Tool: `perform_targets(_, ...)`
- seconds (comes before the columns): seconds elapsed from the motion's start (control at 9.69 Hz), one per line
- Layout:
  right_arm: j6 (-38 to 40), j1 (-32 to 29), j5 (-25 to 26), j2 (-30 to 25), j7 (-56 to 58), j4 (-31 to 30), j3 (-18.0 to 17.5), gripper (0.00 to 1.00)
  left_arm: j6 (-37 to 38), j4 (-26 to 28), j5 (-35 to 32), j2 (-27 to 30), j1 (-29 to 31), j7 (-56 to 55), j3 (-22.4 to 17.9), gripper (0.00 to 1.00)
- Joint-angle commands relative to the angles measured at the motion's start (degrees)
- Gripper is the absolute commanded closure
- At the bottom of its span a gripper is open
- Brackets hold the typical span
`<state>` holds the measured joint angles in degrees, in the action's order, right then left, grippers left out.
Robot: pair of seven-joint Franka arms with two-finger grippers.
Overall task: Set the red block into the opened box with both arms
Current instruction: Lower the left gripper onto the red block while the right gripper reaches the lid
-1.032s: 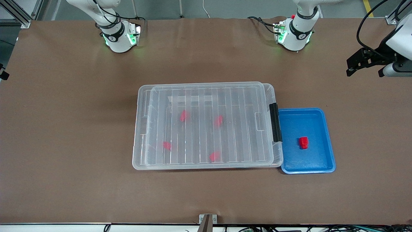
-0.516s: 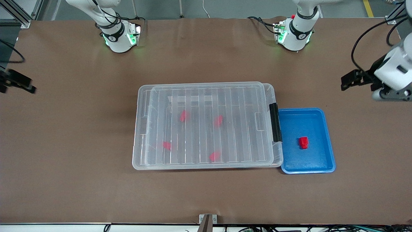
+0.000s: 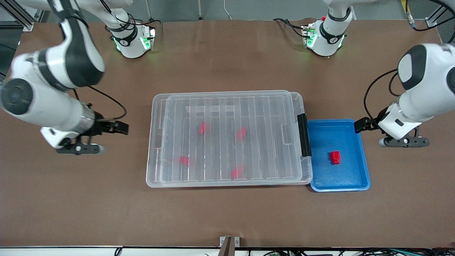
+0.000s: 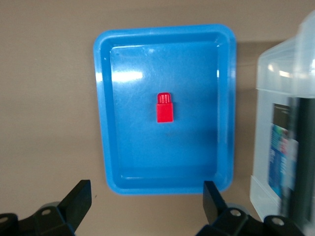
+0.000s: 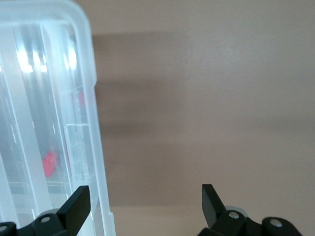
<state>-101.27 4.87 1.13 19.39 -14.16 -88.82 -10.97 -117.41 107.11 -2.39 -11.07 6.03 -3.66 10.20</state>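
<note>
One red block (image 3: 335,156) (image 4: 165,106) lies in a blue tray (image 3: 359,177) (image 4: 106,123). The box (image 3: 153,142) (image 4: 278,73) (image 5: 91,98) sits mid-table with its ribbed clear lid (image 3: 270,106) lying on top and a black latch bar (image 3: 304,135) next to the tray. Several more red blocks (image 3: 203,128) show through the lid. My left gripper (image 3: 359,125) (image 4: 146,199) hangs open over the table by the tray's edge toward the left arm's end. My right gripper (image 3: 121,127) (image 5: 145,199) hangs open, with nothing in it, beside the box's end toward the right arm's end.
Brown table surface (image 3: 227,213) surrounds the box and tray. The two arm bases (image 3: 131,42) (image 3: 325,39) stand along the table edge farthest from the front camera. A small metal bracket (image 3: 229,243) sits at the nearest edge.
Both arms have swung in from the table's ends. The left gripper came down beside the blue tray and the right gripper beside the box. Box, tray and blocks have not moved.
</note>
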Motion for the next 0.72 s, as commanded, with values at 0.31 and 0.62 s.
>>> perform_targets(0.31, -12.5, 4.0, 2.6, 3.9, -1.2, -6.3, -0.2, 0.0, -22.7, 4.8, -1.0, -14.7, 0.2, -6.4, 0.1, 0.0)
perform_targets(0.62, -13.6, 3.8, 5.9, 5.8, -1.2, -6.4, -0.2, 0.0, -27.3, 2.8, -1.0, -21.3, -0.8, -7.5, 0.1, 0.11)
